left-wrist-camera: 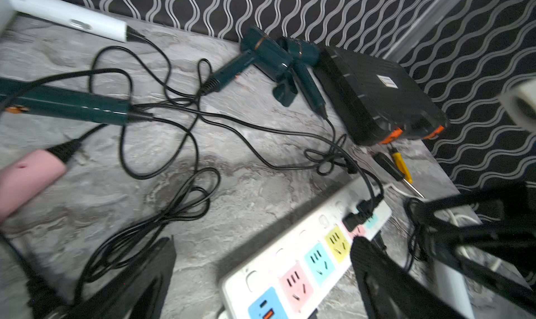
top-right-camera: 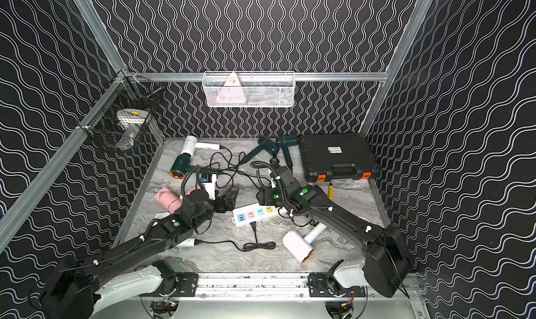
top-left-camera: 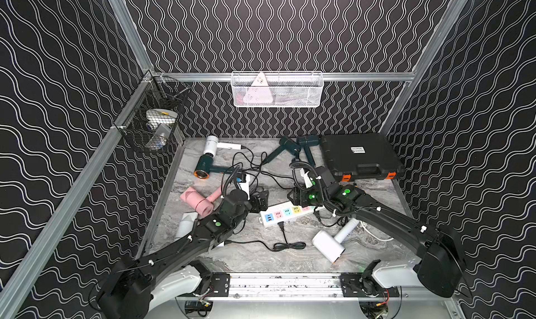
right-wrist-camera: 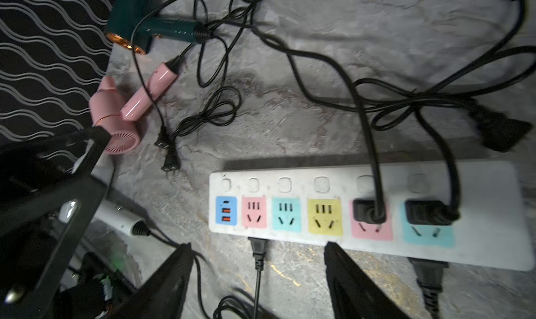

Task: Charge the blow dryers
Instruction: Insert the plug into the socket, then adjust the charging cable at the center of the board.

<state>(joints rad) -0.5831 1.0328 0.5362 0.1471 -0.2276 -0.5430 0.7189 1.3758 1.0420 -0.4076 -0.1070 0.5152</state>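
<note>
Mostly, the left arm (top-left-camera: 203, 230) covers one white blow dryer (top-left-camera: 187, 224).

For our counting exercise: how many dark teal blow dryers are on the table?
3. The copper-ringed dryer, left side; second teal dryer and third teal dryer together beside the black case; arms may hide more.

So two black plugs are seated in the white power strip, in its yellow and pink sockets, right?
Not quite. In the right wrist view the white power strip holds one black plug in a pink socket and another black plug in the teal socket beside it; the yellow socket is empty.
</note>
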